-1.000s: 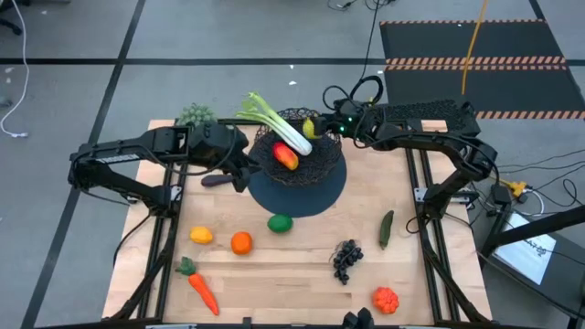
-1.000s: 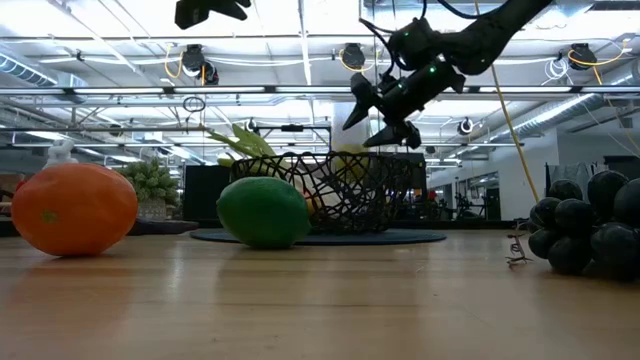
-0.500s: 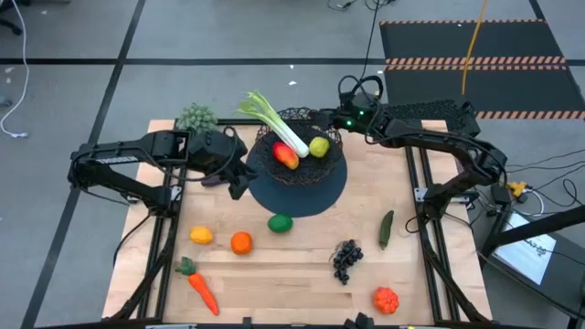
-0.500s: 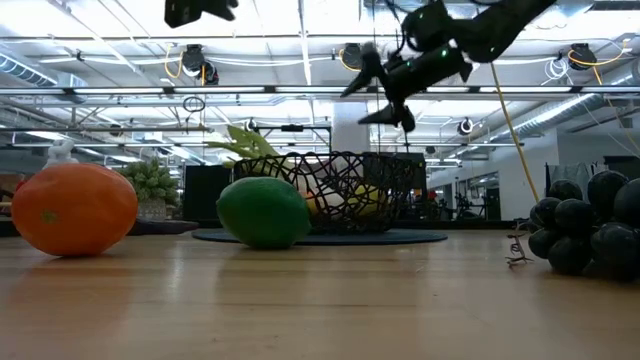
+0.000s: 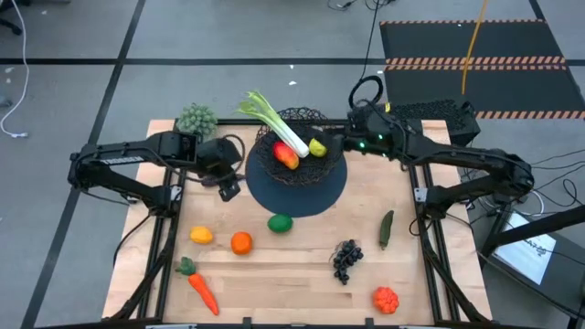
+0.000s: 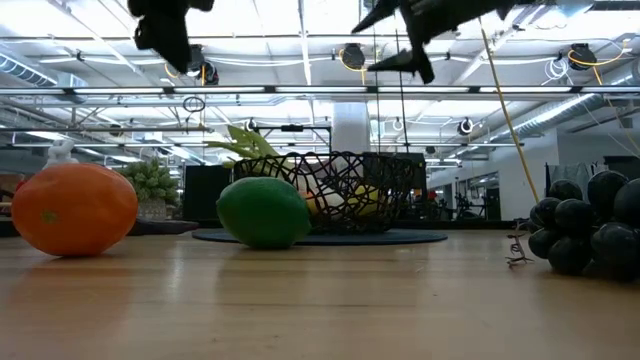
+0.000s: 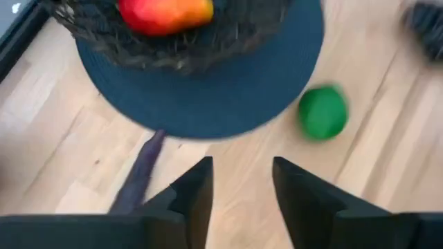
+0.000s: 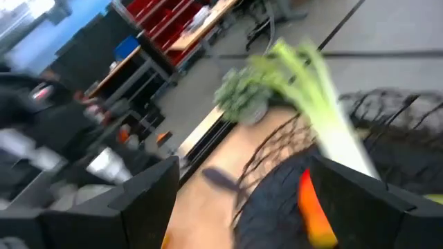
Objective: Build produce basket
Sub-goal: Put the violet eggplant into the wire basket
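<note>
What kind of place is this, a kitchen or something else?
Probably a robotics lab or workshop, not a kitchen: a wooden table on a metal frame, striped hazard mats on a grey floor, and ceiling pipes with industrial lights.

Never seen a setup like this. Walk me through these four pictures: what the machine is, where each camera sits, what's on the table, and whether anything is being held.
It is a robot with two dark arms at a wooden table. One picture looks straight down, one looks level across the table top, and two come from cameras on the arms' wrists.

A black wire basket stands on a dark round mat. In it lie a celery stalk, a mango and a lemon.

Loose on the table are a lime, an orange, another yellow fruit, a carrot, grapes, a cucumber and a tomato. A thin dark thing lies beside the mat.

The left gripper hangs beside the mat, fingers apart, holding nothing. The right gripper is open above the basket's edge, also empty.
</note>
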`<state>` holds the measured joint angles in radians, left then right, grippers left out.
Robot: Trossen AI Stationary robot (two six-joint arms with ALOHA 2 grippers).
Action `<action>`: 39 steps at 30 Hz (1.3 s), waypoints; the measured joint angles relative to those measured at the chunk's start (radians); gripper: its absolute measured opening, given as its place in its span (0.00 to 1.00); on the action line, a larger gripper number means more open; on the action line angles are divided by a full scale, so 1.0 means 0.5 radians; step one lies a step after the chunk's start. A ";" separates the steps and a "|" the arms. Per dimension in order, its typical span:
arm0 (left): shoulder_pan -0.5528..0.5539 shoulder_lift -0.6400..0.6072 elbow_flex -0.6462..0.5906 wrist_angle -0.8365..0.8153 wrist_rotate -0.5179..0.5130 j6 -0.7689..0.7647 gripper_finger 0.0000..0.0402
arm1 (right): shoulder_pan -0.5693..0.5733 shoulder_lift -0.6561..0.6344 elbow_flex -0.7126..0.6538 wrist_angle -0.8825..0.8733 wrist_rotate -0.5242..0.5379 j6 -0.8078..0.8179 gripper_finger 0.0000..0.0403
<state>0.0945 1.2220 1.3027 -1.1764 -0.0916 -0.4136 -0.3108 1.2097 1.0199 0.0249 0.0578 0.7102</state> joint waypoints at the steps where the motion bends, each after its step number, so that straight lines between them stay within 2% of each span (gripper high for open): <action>1: 0.007 -0.008 -0.036 -0.011 0.008 0.085 0.42 | 0.052 -0.027 0.000 -0.027 0.017 0.026 0.78; 6: 0.054 -0.011 -0.226 -0.002 0.026 0.441 0.54 | 0.323 -0.116 0.000 -0.151 0.147 0.153 0.78; 15: 0.403 0.187 -0.492 -0.103 0.043 0.533 0.63 | 0.611 -0.137 -0.001 -0.363 0.356 0.180 0.78; 21: 0.599 0.411 -0.571 -0.121 0.025 0.563 0.70 | 0.592 -0.137 -0.001 -0.346 0.406 0.160 0.78; 25: 0.663 0.512 -0.573 -0.104 0.026 0.605 0.75 | 0.553 -0.138 -0.001 -0.343 0.507 0.096 0.78; 29: 0.690 0.572 -0.573 -0.059 0.001 0.661 0.78 | 0.495 -0.138 -0.001 -0.322 0.512 0.057 0.78; 34: 0.715 0.641 -0.573 -0.048 -0.027 0.748 0.78 | 0.444 -0.138 -0.001 -0.265 0.510 0.029 0.78; 39: 0.715 0.723 -0.572 -0.013 -0.040 0.847 0.73 | 0.439 -0.138 -0.001 -0.185 0.505 0.031 0.78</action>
<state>0.4522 1.5833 1.0168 -1.1831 -0.1115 0.0098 -0.0914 1.1408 1.0195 -0.0673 0.3103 0.7256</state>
